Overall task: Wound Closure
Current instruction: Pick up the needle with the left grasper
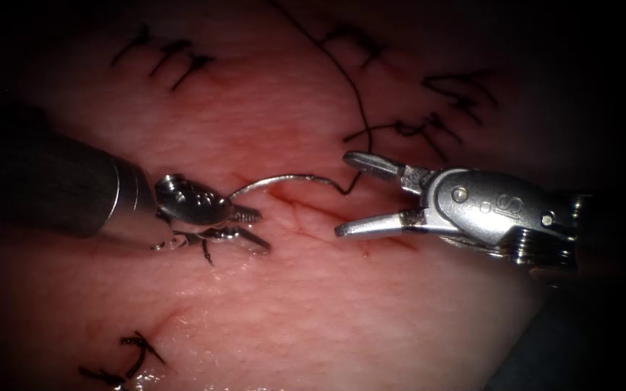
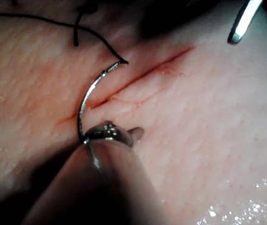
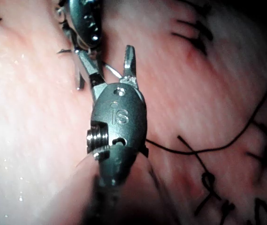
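- Right tool sits nearest the endoscope, entering from the right; its two jaws are spread wide and hold nothing. Upper jaw lies just beside the needle's tail end, lower jaw hovers over the cut.
- My right wrist view shows the same tool with its jaws splayed, the other arm's tool just beyond its tips.
- Left tool comes in from the left. Its jaws look parted at the tips in the endoscope view. The needle's pointed end meets the upper jaw there; I cannot tell whether that end is gripped or merely touching.
- Left wrist view: tool tip sits right at one end of the needle; jaw gap hidden by the tool body.
- Needle arches over the cut between my two tools, curve standing up off the surface. In the left wrist view the needle crosses the cut line; whether its lower end is in the tissue I cannot tell.
- Thread runs from the needle's tail up and away over the tissue on the right side of the cut, slack and curving.
- Cut is a thin reddish line in the tissue, edges close together.
- Dark stitch knots lie on the tissue, some close to the tools.
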`<state>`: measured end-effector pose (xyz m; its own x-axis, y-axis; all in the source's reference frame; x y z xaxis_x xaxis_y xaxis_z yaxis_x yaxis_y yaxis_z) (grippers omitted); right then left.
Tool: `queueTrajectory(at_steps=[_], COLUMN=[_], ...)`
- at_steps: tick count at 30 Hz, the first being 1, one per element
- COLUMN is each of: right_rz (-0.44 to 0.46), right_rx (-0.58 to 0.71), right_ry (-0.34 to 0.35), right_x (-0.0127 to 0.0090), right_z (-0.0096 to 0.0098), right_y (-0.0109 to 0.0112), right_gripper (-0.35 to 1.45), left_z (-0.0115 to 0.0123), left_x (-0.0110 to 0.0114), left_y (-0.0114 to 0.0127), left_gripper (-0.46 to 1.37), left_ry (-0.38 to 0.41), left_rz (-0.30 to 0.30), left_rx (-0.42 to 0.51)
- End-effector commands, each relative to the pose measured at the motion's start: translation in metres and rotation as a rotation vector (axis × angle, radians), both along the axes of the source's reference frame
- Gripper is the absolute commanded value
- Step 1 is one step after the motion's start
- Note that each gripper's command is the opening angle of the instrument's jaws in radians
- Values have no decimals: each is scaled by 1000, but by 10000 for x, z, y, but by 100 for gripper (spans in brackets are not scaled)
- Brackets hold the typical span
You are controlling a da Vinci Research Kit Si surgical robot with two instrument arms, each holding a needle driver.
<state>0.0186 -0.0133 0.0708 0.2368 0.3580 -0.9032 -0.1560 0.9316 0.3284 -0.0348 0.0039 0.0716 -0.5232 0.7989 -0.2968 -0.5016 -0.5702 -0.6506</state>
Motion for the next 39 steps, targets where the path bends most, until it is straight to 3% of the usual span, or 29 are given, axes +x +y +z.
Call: queueTrajectory(at_steps=[1,12,28,39], right_rz=[1,10,8,7], right_rx=[0,-4,-5,-5], right_ry=[1,7,8,9], right_x=[0,0,-2,-3], right_z=[0,-3,-2,-2], right_y=[0,3,2,2], right_gripper=[89,89,90,90], left_z=[0,-4,-38,-54], left_x=[0,0,-1,7], left_y=[0,3,18,34], left_gripper=[23,29,42,66], left_ry=[-4,-8,-8,70], left_rz=[2,4,2,-11], left_rx=[2,11,-30,-121])
